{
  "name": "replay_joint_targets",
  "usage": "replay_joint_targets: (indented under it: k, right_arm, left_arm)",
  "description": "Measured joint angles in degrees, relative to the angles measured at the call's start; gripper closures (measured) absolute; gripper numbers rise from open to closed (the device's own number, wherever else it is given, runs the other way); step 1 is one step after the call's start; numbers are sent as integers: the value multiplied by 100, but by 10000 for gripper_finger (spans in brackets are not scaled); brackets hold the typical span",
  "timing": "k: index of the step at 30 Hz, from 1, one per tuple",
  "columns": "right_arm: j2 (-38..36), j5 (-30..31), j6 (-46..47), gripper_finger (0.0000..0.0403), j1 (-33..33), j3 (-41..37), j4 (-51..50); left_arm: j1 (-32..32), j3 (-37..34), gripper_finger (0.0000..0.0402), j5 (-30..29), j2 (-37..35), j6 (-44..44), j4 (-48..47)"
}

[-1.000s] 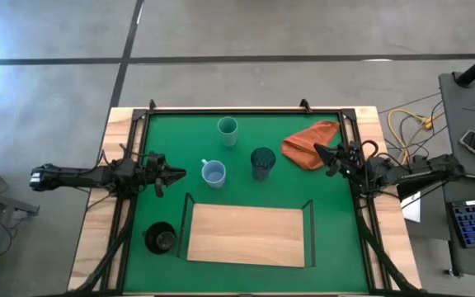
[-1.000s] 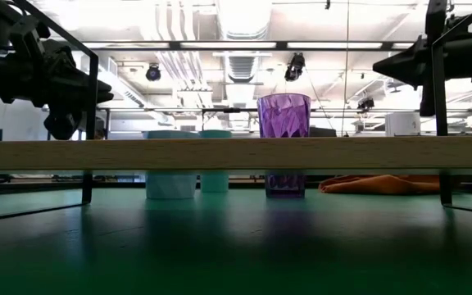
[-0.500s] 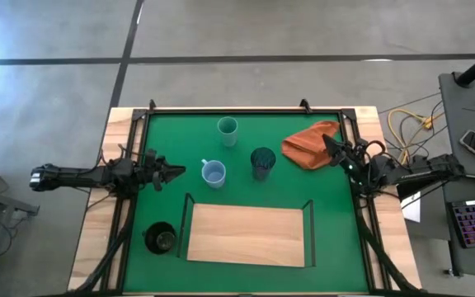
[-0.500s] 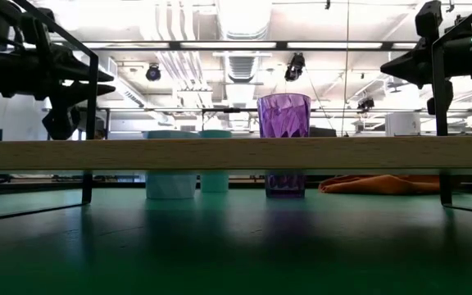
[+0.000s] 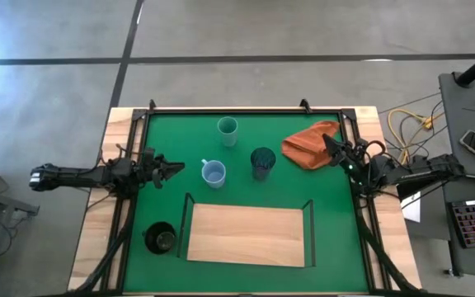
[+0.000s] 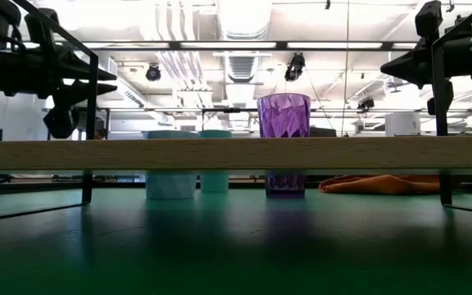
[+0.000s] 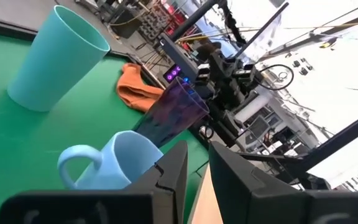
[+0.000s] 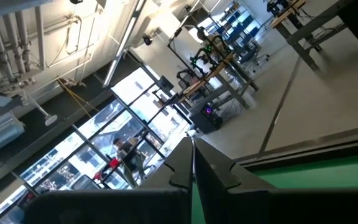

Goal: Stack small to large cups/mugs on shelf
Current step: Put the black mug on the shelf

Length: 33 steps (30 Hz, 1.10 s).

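The pale teal cup (image 5: 227, 129), the light blue mug (image 5: 213, 172) and the purple tumbler (image 5: 262, 161) stand upright on their bases on the green mat (image 5: 171, 132), beyond the light-wood shelf (image 5: 247, 234). The black mug (image 5: 162, 238) stands left of the shelf. My left gripper (image 5: 176, 168) hovers left of the blue mug, level and pointing at it, with a narrow gap between its fingers (image 7: 197, 149). My right gripper (image 5: 326, 140) hovers shut and empty over the right edge of the orange cloth (image 5: 310, 142).
The shelf's thin black uprights (image 5: 185, 216) (image 5: 310, 216) stand at its two ends. In the low view the shelf board (image 6: 236, 153) crosses the whole picture in front of the cups. Black rails frame the mat; cables and a keyboard lie off the table's right side.
My left gripper has turned about its wrist and come more level, staying left of the blue mug. My right gripper has turned and moved a little up and toward the far edge over the cloth. The cups have not moved.
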Motion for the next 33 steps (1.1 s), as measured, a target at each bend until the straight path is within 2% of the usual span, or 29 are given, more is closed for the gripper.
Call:
replay_joint_targets:
  k: [5,7,9,11,13,15,18,21,24,28,31,33]
  right_arm:
    - [2,2,-22,394,0,0,-21]
    - [2,4,-24,394,0,0,-20]
    - [-4,4,-22,394,0,0,-20]
    - [-3,4,6,394,0,0,-12]
    - [-1,4,6,394,0,0,-10]
    - [0,4,4,394,0,0,-4]
    - [-1,4,4,394,0,0,-5]
    - [0,4,3,394,0,0,-12]
    - [0,4,-19,394,0,0,-19]
    - [0,4,-23,394,0,0,-24]
    - [0,4,-26,394,0,0,-28]
    - [0,4,-28,394,-2,0,-33]
  left_arm:
    - [4,5,348,-502,35,-278,710]
    - [6,40,348,-539,34,-132,1049]
    - [6,285,348,-322,55,-15,1079]
    - [4,807,348,177,88,149,832]
    - [-2,1626,350,589,221,480,-210]
    - [0,2689,357,641,531,848,-2109]
    - [4,4160,373,682,1395,1179,-5035]
    - [4,5121,380,1202,2308,1190,-6727]
    - [-29,5621,380,1617,2922,1197,-7664]
    - [-287,5741,381,1658,3534,1037,-8674]
    - [-734,5691,381,1758,3820,792,-9169]
    - [-1162,5648,381,1752,3922,526,-9118]
